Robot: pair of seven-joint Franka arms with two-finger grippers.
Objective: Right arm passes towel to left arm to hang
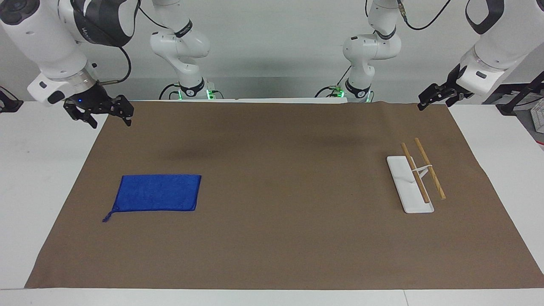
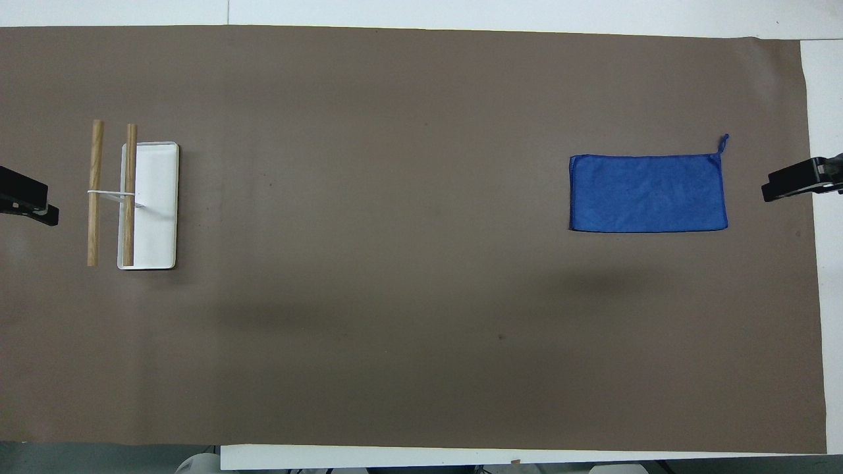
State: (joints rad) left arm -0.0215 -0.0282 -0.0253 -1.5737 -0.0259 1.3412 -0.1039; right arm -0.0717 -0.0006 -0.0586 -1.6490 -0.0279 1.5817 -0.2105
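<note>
White arms, black cables; right pincer (image 1: 98, 111) black, blue light; left pincer (image 1: 437, 95) black

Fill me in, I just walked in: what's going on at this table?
Nothing is being handled yet. The towel lies flat on the brown mat toward the right arm's end. The rack stands toward the left arm's end. The right claw hangs open in the air over the mat's edge; the left claw waits over its own corner, holding nothing.

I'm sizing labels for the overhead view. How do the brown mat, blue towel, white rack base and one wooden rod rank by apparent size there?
Largest to smallest:
1. brown mat
2. blue towel
3. white rack base
4. wooden rod, raised above the base, so its rank is less sure.
</note>
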